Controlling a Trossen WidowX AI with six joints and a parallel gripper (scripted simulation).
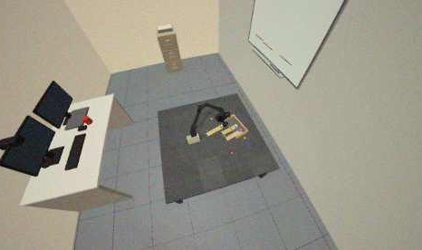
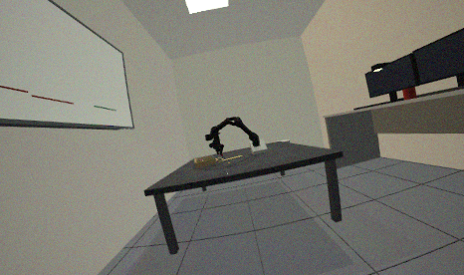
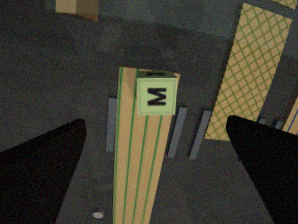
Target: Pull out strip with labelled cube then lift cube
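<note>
In the wrist view a tan strip with green lines (image 3: 139, 163) lies lengthwise on the dark table, and a pale green cube marked "M" (image 3: 157, 96) sits on its far end. My gripper (image 3: 157, 124) (image 1: 223, 120) (image 2: 218, 149) is open and empty. Its two dark fingers stand wide on either side of the strip, above it and short of the cube. A yellow cross-hatched strip (image 3: 252, 70) lies to the right. In the top view the strips (image 1: 214, 131) lie beside a shallow tray (image 1: 244, 127).
A small pale dot (image 3: 99, 215) lies on the table left of the strip. Small coloured bits (image 1: 232, 151) lie on the table (image 1: 215, 177) in front of the tray. A desk with monitors (image 1: 71, 158) stands to the left, apart from the table.
</note>
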